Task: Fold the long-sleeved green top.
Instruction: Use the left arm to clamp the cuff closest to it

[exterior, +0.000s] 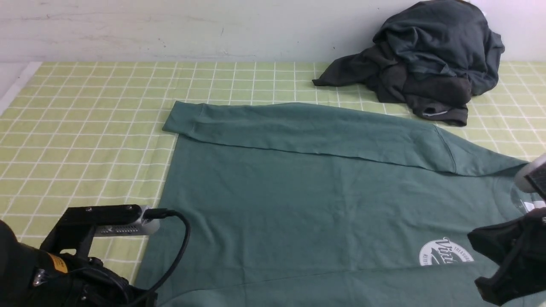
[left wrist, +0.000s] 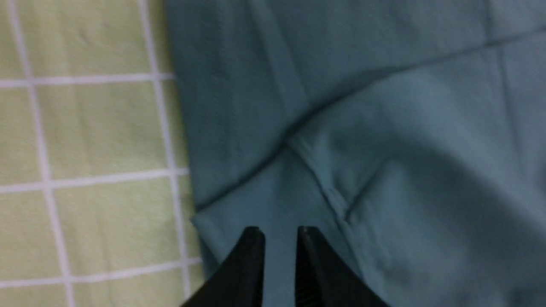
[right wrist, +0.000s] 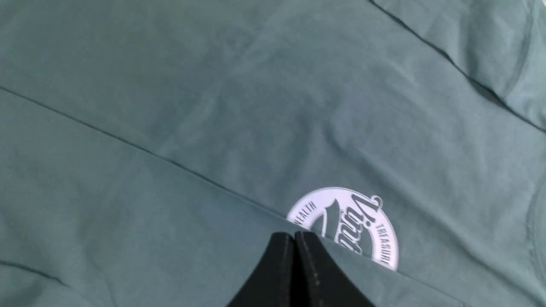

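The green long-sleeved top [exterior: 298, 192] lies flat on the checked cloth, with one sleeve [exterior: 298, 128] folded across its far side. A second fold edge runs along its near side. The white round logo [exterior: 443, 253] [right wrist: 354, 221] is half covered by that near layer. In the left wrist view my left gripper [left wrist: 279, 232] hovers open over the sleeve end [left wrist: 239, 204] by the top's left edge, its jaws a small gap apart with nothing between them. My right gripper [right wrist: 294, 234] is shut and empty, its tips high above the top near the logo.
A dark charcoal garment [exterior: 426, 55] is heaped at the back right against the wall. The yellow-green checked cloth [exterior: 85, 128] covers the table. My left arm [exterior: 85, 256] and right arm [exterior: 512, 256] fill the near corners.
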